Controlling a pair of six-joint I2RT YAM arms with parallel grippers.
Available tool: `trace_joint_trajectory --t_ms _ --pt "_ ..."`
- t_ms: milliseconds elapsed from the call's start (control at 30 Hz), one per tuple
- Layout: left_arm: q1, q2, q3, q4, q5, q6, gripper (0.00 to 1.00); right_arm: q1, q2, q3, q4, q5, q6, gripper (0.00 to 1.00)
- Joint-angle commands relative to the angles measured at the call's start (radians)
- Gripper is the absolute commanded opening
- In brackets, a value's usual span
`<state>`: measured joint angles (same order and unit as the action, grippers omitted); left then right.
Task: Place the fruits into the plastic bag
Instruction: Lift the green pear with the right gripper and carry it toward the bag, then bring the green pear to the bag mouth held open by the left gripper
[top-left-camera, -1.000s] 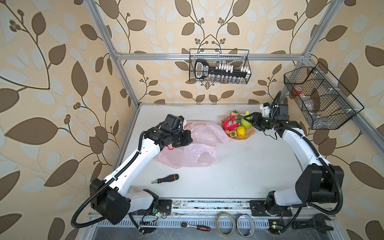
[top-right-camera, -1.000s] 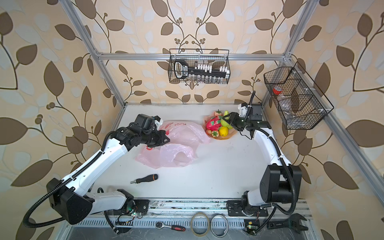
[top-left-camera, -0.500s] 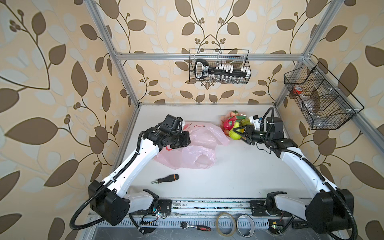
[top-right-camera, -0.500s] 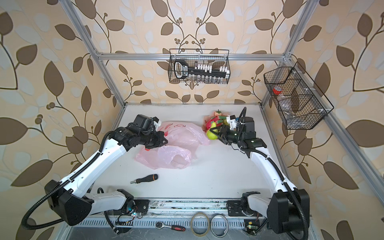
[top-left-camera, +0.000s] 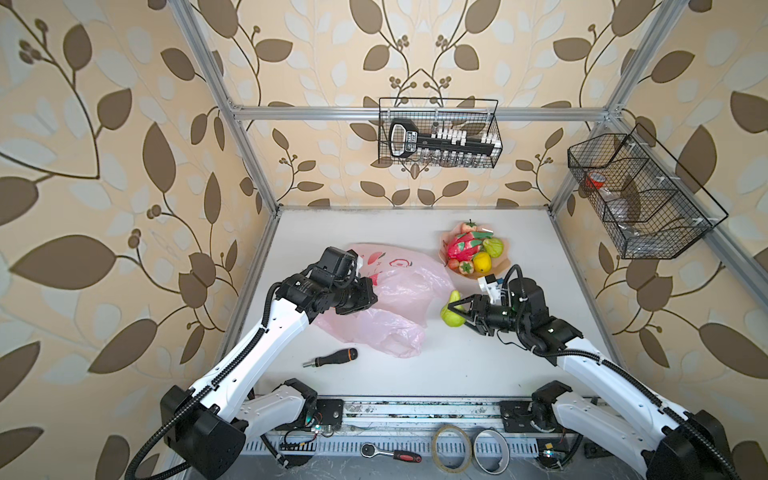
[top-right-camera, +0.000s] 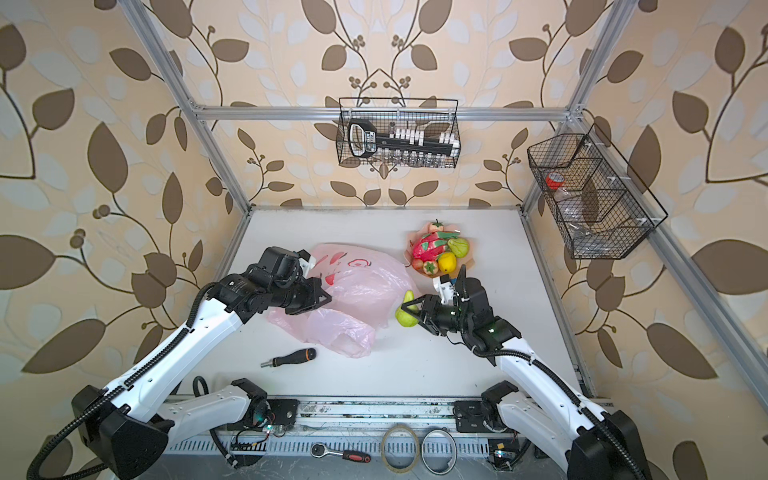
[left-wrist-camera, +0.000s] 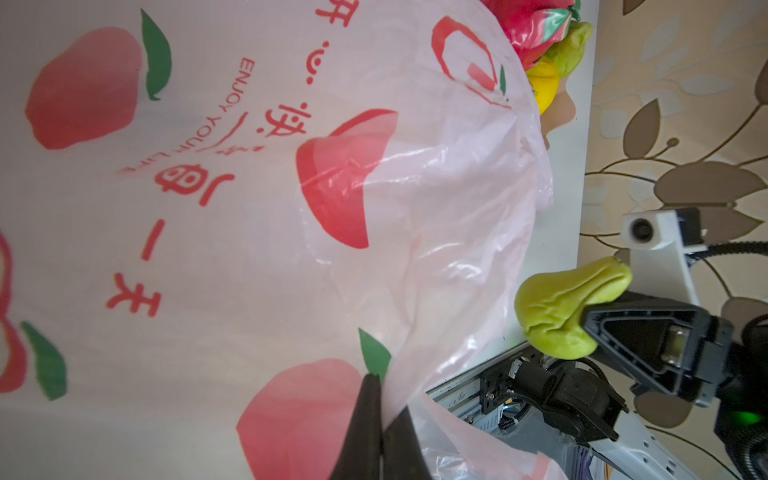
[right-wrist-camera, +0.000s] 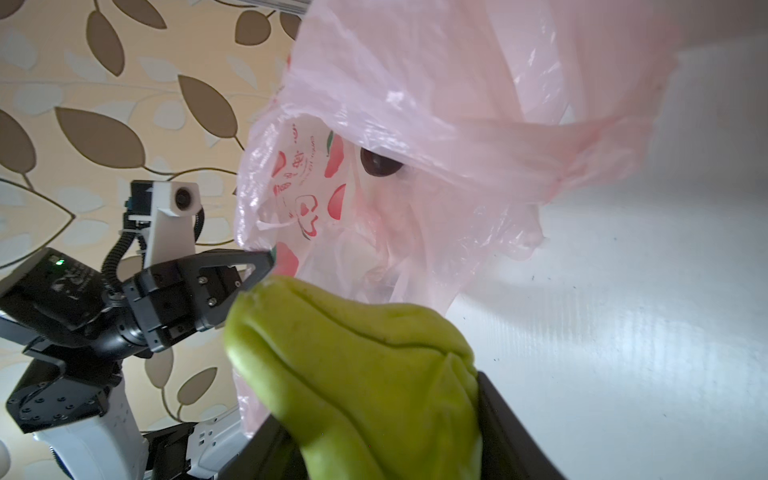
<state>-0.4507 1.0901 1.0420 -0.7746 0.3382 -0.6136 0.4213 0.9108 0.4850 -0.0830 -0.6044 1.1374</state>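
the green pear (top-left-camera: 451, 317) was carried off the plate (top-left-camera: 502, 266) within the last few seconds and was held just beside the mouth of the bag (top-left-camera: 399, 286), clamped in the right claw (top-left-camera: 457, 311). the bag's edge was kept pinched in the shut left claw (left-wrist-camera: 376, 388). a plum (right-wrist-camera: 380, 164) was seen inside; for the pear, only the drop seemed left.

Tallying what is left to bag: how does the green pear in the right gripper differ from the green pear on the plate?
The gripped pear is clamped in the right gripper; the plate pear lies free. The gripped pear is off the plate, near the plastic bag; the plate pear sits beside the dragon fruit and lemon. Both are green and lumpy.
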Motion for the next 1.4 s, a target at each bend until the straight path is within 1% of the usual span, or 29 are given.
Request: trace_joint_trajectory --t_ms 0,233,367,533,667,967,1167,1367 --pt "0.001 -0.046 0.013 -0.011 0.005 -0.008 0.0 0.027 -0.037 -0.04 0.062 0.057 0.08 0.26" --pt "0.001 -0.082 -0.008 -0.019 0.008 -0.026 0.0 0.039 -0.053 -0.06 0.077 0.052 0.094 0.26" --pt "0.001 -0.074 -0.004 -0.008 0.028 -0.035 0.0 0.048 -0.028 -0.081 0.144 0.041 0.13 0.26" --pt "0.001 -0.059 -0.007 0.035 0.057 -0.064 0.0 0.084 0.0 -0.102 0.181 0.052 0.14 0.26" --pt "0.001 -0.056 -0.005 0.031 0.059 -0.06 0.0 0.1 0.019 -0.135 0.258 0.063 0.179 0.26" --pt "0.001 -0.046 -0.013 0.053 0.073 -0.072 0.0 0.106 0.089 -0.134 0.325 0.058 0.192 0.25" --pt "0.0 -0.032 0.0 0.058 0.079 -0.065 0.0 0.115 0.155 -0.136 0.431 0.058 0.236 0.24" --pt "-0.002 -0.032 -0.005 0.051 0.078 -0.054 0.0 0.135 0.257 -0.103 0.536 0.049 0.271 0.24"
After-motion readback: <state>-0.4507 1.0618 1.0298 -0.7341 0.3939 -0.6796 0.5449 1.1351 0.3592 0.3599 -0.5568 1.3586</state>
